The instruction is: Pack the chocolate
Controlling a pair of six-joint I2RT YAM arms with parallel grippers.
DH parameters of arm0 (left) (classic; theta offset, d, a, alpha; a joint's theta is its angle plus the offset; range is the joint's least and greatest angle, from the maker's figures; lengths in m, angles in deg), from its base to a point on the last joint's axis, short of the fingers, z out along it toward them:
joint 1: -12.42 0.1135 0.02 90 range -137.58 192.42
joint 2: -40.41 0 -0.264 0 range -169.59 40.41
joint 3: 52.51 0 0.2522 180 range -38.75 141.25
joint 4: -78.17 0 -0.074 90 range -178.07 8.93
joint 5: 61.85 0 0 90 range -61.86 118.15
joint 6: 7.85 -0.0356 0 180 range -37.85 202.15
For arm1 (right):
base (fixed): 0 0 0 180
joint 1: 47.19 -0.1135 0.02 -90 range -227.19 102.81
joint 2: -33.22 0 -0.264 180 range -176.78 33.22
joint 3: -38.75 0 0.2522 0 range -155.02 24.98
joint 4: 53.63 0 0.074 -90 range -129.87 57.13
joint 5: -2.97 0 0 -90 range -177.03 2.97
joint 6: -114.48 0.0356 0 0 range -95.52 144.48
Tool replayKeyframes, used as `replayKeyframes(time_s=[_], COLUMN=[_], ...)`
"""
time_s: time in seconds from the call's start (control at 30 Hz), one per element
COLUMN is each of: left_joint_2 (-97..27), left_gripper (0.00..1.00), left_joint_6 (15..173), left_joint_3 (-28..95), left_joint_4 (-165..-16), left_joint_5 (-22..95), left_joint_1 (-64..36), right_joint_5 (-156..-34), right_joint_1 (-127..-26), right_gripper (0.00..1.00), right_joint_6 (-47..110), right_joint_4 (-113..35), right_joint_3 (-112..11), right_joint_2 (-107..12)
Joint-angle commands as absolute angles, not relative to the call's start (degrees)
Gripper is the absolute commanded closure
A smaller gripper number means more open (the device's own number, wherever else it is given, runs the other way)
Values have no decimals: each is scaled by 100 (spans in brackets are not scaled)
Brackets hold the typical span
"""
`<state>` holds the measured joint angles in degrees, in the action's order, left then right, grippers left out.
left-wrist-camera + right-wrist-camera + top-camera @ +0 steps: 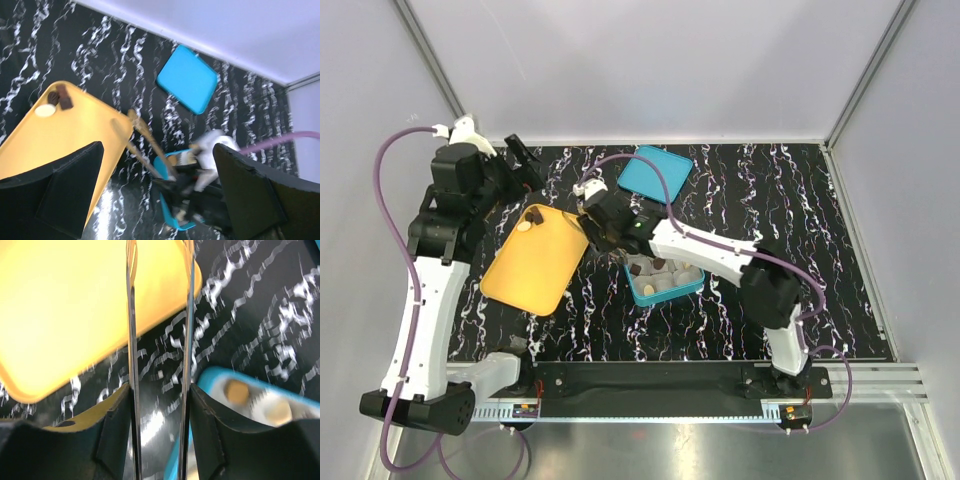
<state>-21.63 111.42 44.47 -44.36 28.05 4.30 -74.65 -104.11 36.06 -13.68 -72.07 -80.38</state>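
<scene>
Three pieces of chocolate (538,214), one dark and squarish, one dark and round, one pale and round, lie just beside each other at the far end of the yellow tray (520,280). More sit in the blue box (665,297). I judge them light, hard and easily marked, so I would pinch across the sides. My right gripper (159,405) clamps tweezers (131,340), whose tips I cannot see. My left gripper (157,147) is spread wide and empty.

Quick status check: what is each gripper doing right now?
The left gripper is open and holds nothing.
The right gripper is closed on the metal tweezers; their prongs are apart, with nothing seen between them.
</scene>
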Motion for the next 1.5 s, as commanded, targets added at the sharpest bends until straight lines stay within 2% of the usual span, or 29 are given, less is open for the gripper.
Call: replayKeyframes(time_s=[0.0, 0.17, 0.37, 0.93, 1.1, 1.33, 1.47], left_joint_2=[-2269, -2305, -2129, -1856, -1865, -1891, -1900], left_gripper=[1, 1, 1, 1, 1, 1, 1], left_joint_6=[11352, 11607, 11862, 11704, 11695, 11695, 11599], left_joint_3=[4984, 5283, 5011, 4668, 4659, 4571, 4527], left_joint_4=[-4588, -4825, -5194, -5115, -5124, -5168, -5177], left_joint_5=[3087, 3464, 3755, 3518, 3509, 3527, 3465], left_joint_1=[468, 477, 477, 477, 477, 477, 477], right_joint_5=[-7428, -7691, -7929, -7807, -7772, -7736, -7762], right_joint_1=[-10476, -10484, -10519, -10599, -10607, -10607, -10607], right_gripper=[46, 45, 45, 46, 47, 56, 60], right_joint_6=[3319, 3187, 3055, 2993, 2976, 2949, 2932], right_joint_4=[-2255, -2721, -2880, -2660, -2607, -2634, -2747], right_joint_3=[-7802, -8057, -8549, -9463, -9595, -9359, -8972], right_joint_2=[-8418, -8885, -9518, -10714, -10811, -10592, -10075])
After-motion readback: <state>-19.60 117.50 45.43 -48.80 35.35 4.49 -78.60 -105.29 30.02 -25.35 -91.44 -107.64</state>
